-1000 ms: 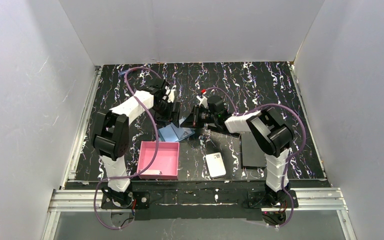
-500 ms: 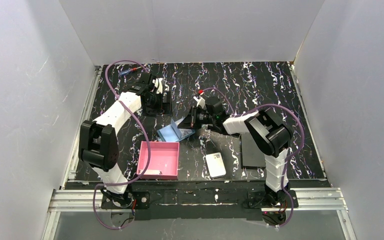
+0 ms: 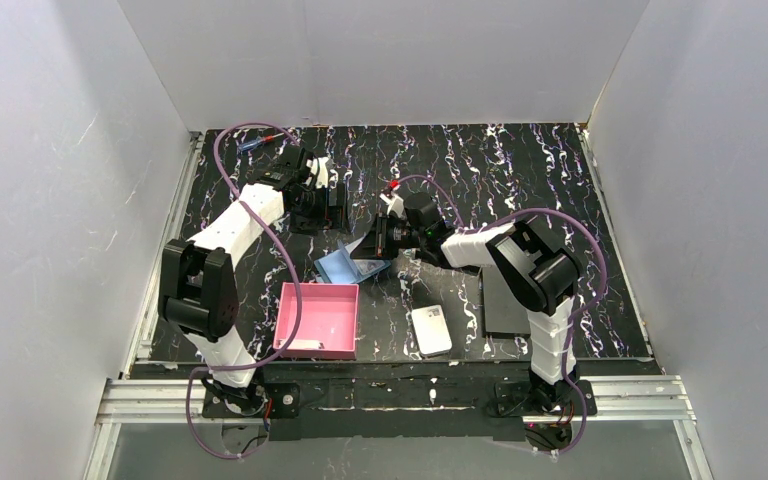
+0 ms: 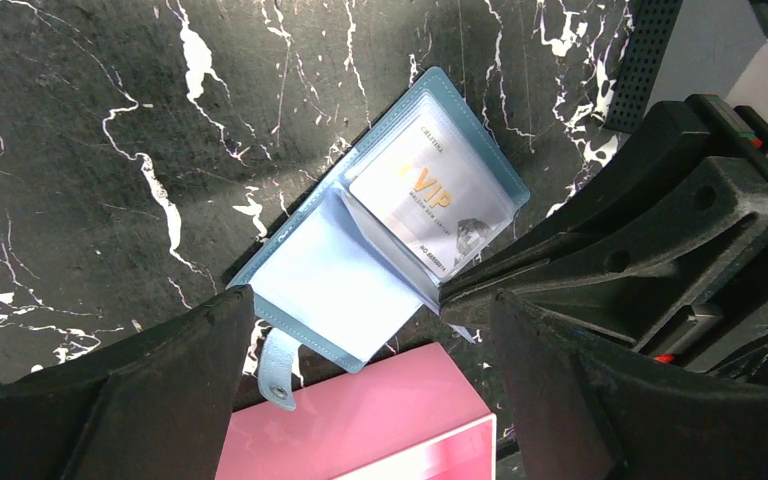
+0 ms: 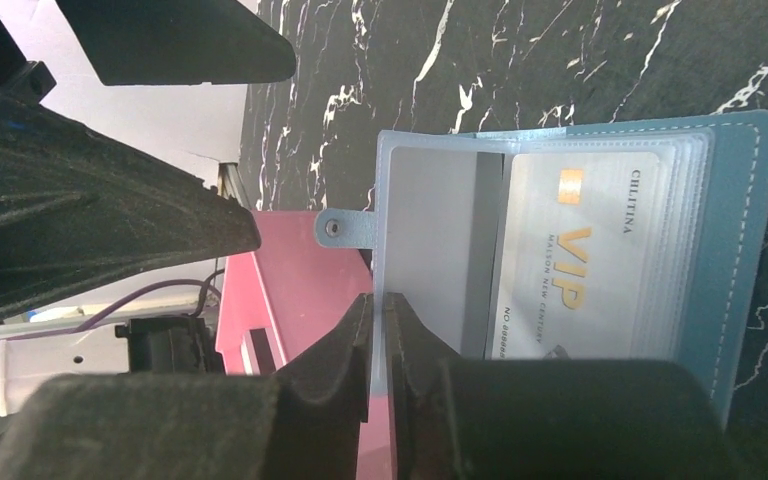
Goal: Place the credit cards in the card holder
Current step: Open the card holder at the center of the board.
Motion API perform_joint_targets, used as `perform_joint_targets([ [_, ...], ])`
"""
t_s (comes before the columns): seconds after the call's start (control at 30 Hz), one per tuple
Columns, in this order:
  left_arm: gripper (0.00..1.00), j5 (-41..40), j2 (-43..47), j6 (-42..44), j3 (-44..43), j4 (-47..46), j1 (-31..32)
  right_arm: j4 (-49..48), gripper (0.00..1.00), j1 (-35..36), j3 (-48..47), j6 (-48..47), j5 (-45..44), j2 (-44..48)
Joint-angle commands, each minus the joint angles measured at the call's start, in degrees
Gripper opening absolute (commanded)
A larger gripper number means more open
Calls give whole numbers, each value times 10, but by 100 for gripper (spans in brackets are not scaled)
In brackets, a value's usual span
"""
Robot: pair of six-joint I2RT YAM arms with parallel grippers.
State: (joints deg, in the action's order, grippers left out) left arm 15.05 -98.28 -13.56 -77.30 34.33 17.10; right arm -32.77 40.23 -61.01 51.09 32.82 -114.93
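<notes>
Left fingers (image 4: 140,400) stand wide and hold nothing. They hang above the worktop (image 4: 80,130), and the card holder (image 4: 330,280) lies open below the gap between them. I judge the risk here to be a blind descent: they could pin the loose leaf or push the holder out from under the other arm's grip.

Right fingers (image 5: 345,360) are nearly shut, pinching the edge of one clear leaf of the holder. That leaf is thin and slick. If I lift or pull too far, it may slip free and drop shut over the pocket, or the whole holder may be dragged along the worktop.

Containers: the pink tray (image 3: 320,318) sits just on the near side of both sets of fingers. A pale sliver lies against its near wall, too small to identify. In the holder, one credit card (image 4: 430,200), printed VIP, already sits in a clear pocket just beyond the right fingertips. The pinched leaf looks empty.
</notes>
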Motion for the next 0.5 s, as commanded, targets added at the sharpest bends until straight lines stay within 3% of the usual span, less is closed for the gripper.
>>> perform_joint_targets([
  [0.0,86,17,0,0,2,7,-1,18,18,1,-24,-29,-12,-7],
  [0.37,87,28,-6,0,2,7,-1,34,26,0,-34,-38,-14,-9],
  [0.47,81,29,-10,-1,0,8,-1,34,26,1,-36,-38,-13,-12],
])
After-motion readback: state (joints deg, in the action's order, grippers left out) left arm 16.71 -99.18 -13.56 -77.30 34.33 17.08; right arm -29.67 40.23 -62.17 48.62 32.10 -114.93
